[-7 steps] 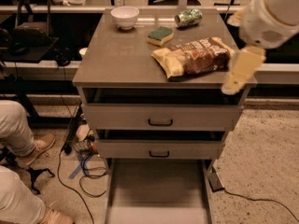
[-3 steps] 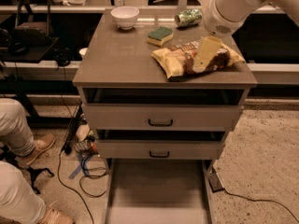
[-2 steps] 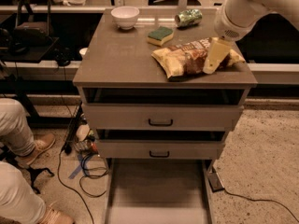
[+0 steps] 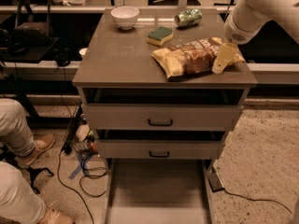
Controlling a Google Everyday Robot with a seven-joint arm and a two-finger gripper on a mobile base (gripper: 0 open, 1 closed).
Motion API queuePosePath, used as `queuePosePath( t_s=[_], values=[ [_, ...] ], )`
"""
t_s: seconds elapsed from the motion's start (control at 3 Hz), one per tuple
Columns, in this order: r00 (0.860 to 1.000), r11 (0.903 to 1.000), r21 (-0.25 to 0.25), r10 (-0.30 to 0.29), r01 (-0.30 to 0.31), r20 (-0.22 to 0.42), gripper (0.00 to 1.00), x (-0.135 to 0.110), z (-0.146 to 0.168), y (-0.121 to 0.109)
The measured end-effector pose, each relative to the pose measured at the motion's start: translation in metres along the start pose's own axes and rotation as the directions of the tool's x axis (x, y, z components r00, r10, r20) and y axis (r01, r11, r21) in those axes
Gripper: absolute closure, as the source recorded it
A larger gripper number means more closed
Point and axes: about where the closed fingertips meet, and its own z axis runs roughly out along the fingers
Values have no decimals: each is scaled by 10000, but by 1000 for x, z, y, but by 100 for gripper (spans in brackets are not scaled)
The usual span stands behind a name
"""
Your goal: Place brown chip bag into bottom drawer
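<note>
Since the earliest frame the end effector (image 4: 223, 59) has swung in from beyond the counter's (image 4: 117, 59) right edge to the right end of the brown chip bag (image 4: 189, 57); the bag itself lies where it did. At far left, a seated person's legs (image 4: 14, 125) show beside the cabinet. On the counter, a white bowl (image 4: 124, 17) stands at the back left, a green-yellow sponge (image 4: 160, 34) just right of it, and a green can (image 4: 188, 17) lies on its side behind. The bag lies flat toward the front right. The end effector overlaps its right end; I cannot tell whether it is parted or closed. Below, under two upper drawers (image 4: 160, 117), the bottom drawer (image 4: 158, 190) is pulled out.
</note>
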Motion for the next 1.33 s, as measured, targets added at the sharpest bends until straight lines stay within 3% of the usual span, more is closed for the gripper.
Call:
queuePosePath(
  t_s=[0.33, 1.0, 1.33],
  values=[
    [9999, 9999, -141, 91, -91, -42, 0, 2, 20, -10],
    [9987, 9953, -877, 429, -404, 270, 49, -2, 51, -7],
    [9969, 9944, -915, 588, -537, 530, 72, -8, 45, -2]
  ],
)
